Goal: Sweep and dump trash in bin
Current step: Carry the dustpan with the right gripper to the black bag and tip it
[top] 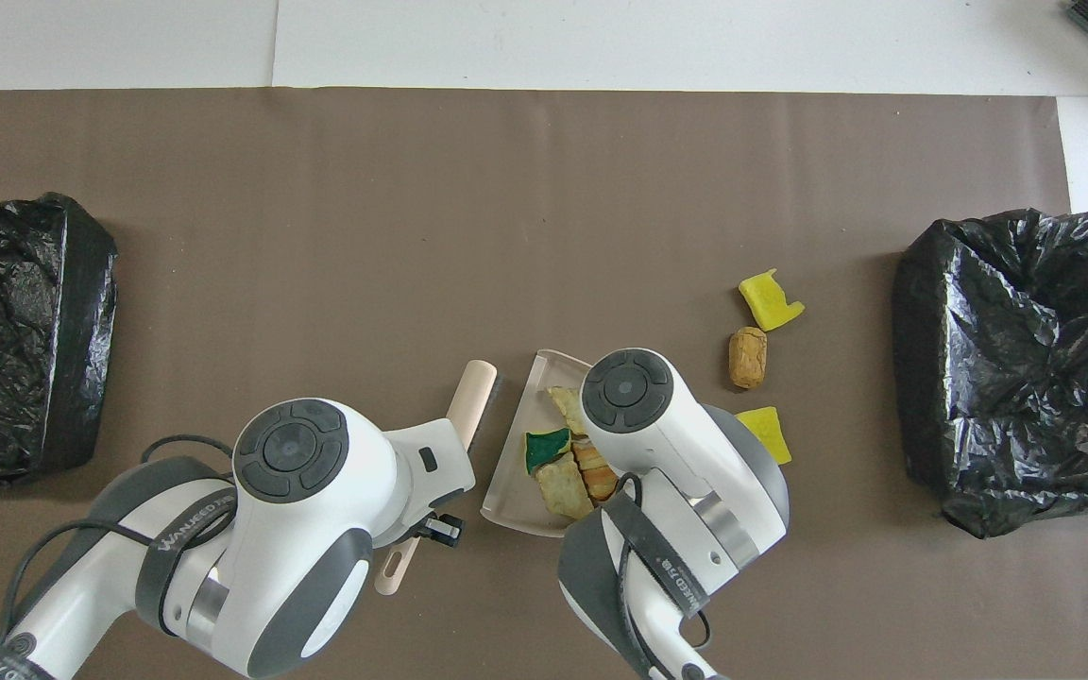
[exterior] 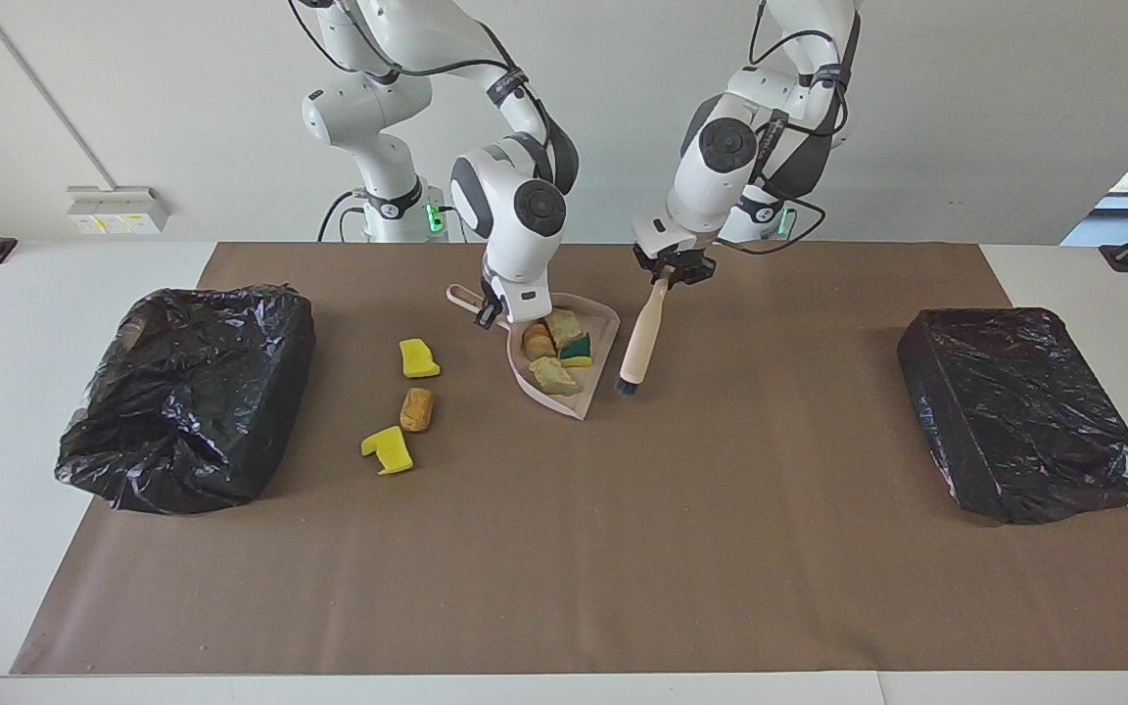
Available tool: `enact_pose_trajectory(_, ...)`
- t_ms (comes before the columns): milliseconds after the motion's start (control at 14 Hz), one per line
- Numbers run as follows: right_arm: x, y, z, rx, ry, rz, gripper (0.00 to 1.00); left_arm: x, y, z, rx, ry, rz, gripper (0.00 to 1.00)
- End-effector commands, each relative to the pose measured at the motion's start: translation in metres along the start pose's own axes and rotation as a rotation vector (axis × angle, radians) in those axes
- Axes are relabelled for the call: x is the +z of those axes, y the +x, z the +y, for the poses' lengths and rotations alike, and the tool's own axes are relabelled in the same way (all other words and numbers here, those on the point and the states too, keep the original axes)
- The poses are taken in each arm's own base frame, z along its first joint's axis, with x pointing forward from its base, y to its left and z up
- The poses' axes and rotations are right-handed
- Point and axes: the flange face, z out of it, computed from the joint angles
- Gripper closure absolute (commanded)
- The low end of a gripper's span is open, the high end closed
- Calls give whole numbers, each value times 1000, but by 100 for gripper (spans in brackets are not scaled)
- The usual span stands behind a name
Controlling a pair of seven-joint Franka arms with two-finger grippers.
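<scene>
A beige dustpan [exterior: 586,390] [top: 511,469] sits near the robots at mid-table, and my right gripper [exterior: 487,307] is shut on its handle. Several trash chunks lie in it: tan ones [exterior: 552,375], an orange-brown one [exterior: 537,343] and a green-backed one [exterior: 576,350] [top: 544,445]. My left gripper [exterior: 670,277] is shut on the top of a wooden brush [exterior: 642,338] [top: 470,399], which slants low over the mat beside the pan's mouth, bristles down at the mat. Three loose trash pieces lie toward the right arm's end: yellow [exterior: 417,358] [top: 769,300], brown [exterior: 416,409] [top: 747,357], yellow [exterior: 387,449] [top: 769,427].
A bin lined with a black bag [exterior: 187,392] [top: 1016,368] stands at the right arm's end of the brown mat, just past the loose pieces. A second black-bagged bin [exterior: 1024,411] [top: 15,331] stands at the left arm's end.
</scene>
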Motion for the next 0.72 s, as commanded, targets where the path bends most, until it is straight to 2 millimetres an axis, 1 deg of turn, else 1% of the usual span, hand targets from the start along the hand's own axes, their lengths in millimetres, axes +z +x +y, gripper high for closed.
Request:
enact_pose_trajectory(0,-16,-27,9,5,-40,29,100,-1,-3,-7,-100,33,7,100)
enact_pose_trajectory(143,-38,-62,34,-38,-73,67,100,0,-6,0,-162,41,15,100)
enact_pose_trajectory(287,-62,-105,61,-13,-88,122,100,2,-11,8,-227,34,50,100)
enact_pose_trajectory(358,-76,-128,78,15,-97,148,100,9,-16,19,-248,35,63,100)
enact_pose_trajectory(430,-89,-154,96,44,-98,165,100,10,-20,29,-283,30,80,100)
enact_pose_trajectory(502,-103,-182,115,76,-98,180,100,13,-25,45,-299,32,84,100)
enact_pose_trajectory(573,-111,-214,135,101,-92,189,100,16,-32,62,-300,37,84,100)
enact_pose_trajectory(645,-112,-248,154,106,-88,197,100,23,-40,82,-323,43,81,100)
